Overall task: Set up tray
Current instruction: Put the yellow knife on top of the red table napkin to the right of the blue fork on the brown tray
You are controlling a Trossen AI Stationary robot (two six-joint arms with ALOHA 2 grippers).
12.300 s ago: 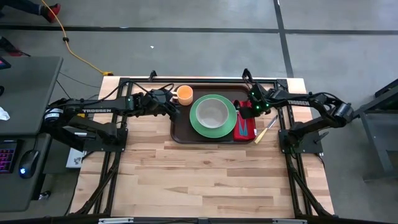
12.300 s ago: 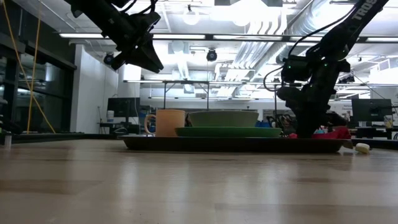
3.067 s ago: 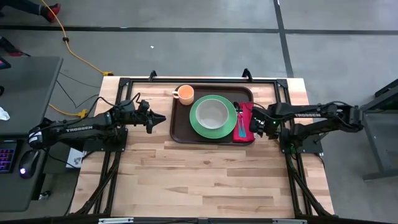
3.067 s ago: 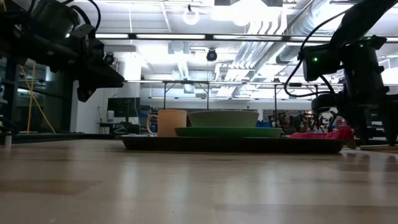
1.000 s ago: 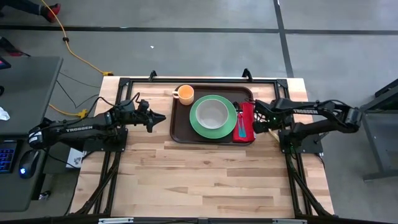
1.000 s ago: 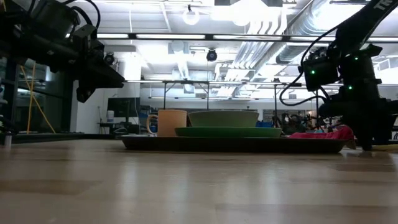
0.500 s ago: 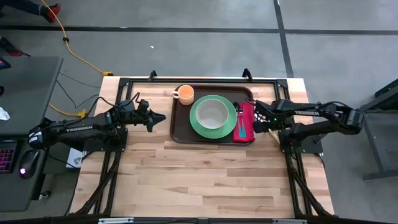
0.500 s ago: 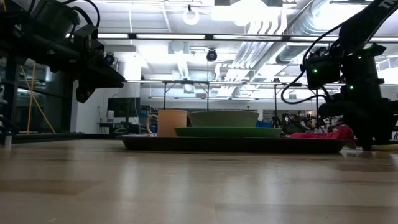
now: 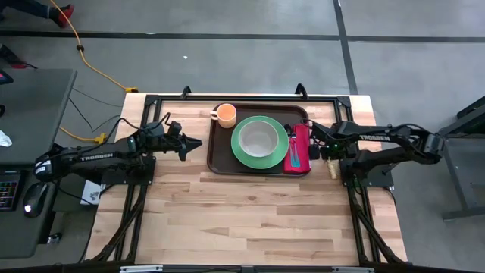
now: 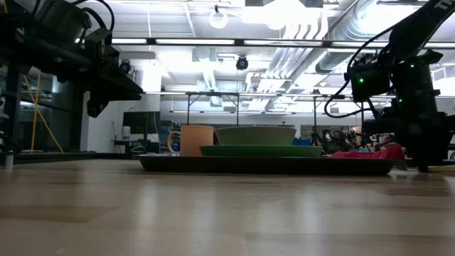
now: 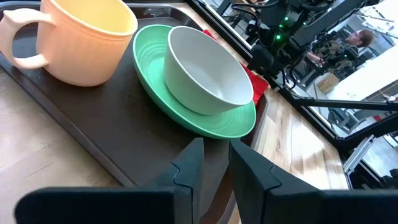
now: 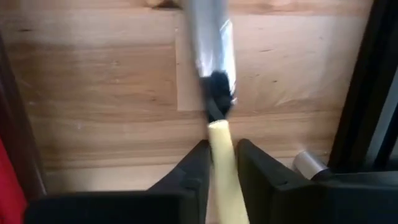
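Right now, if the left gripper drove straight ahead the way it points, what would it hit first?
Probably the tray: the left gripper points at its near short side, and past the rim stands the green plate. Its height above the rim is unclear, so it might clear it.

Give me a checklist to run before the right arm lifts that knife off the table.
1. Right gripper closed on the knife: ok, the fingers sit against both sides of the cream handle.
2. Knife lying on the table beside the tray, not on it: ok.
3. Room on the tray next to the red napkin: cannot tell, a teal utensil already lies there.
4. Green plate and bowl centred on the tray: ok.
5. Cup upright on the tray: ok.
6. Left gripper clear, off the tray's edge: ok.
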